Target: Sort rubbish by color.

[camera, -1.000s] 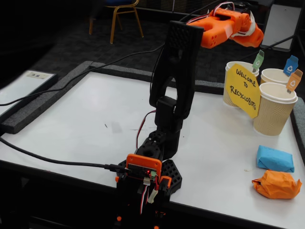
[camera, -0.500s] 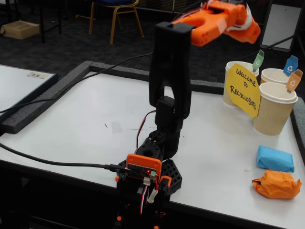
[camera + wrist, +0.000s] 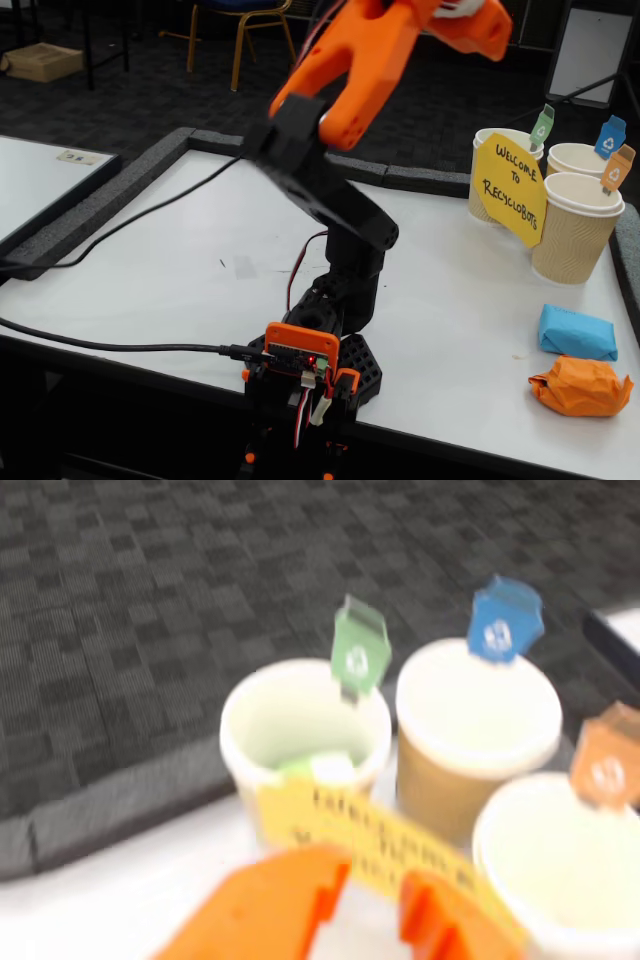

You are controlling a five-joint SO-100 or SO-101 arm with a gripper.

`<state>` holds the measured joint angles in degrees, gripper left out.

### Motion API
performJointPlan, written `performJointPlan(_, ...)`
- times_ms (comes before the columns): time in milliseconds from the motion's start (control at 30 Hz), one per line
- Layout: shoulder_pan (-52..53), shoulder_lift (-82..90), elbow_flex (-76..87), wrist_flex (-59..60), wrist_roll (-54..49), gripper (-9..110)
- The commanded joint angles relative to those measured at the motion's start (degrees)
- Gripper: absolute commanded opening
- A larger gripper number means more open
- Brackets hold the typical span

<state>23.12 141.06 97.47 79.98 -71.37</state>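
Fingers [image 3: 365, 910] apart, empty, above yellow sign [image 3: 511, 189]. We see green wad [image 3: 315, 768] inside green-tagged cup [image 3: 305, 745]; blue wad [image 3: 577, 333], orange wad [image 3: 581, 386] near counter [image 3: 180, 280] edge, sign-side.

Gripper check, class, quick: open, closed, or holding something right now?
Gripper: open and empty in the wrist view, a gap between its orange fingertips, raised in front of the cups.

Three ribbed paper cups [image 3: 575, 228] with coloured tags stand behind a yellow sign [image 3: 510, 188] on the white table [image 3: 180, 270]; a chair [image 3: 245, 25] stands beyond.
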Motion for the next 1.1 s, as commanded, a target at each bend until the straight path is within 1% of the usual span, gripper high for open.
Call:
performJointPlan(0,-1.41,6.50,-1.76,5.80,8.35,0)
performJointPlan(233,-6.68,10.55,-1.85,12.48,21.88,0)
performJointPlan(433,-6.50,13.89,-0.26,13.71,29.71,0)
performJointPlan(567,-4.31,14.41,0.62,14.06,30.85,0)
performJointPlan(933,9.05,14.33,3.69,13.71,30.85,0)
performJointPlan(1067,12.30,14.24,4.92,13.71,30.85,0)
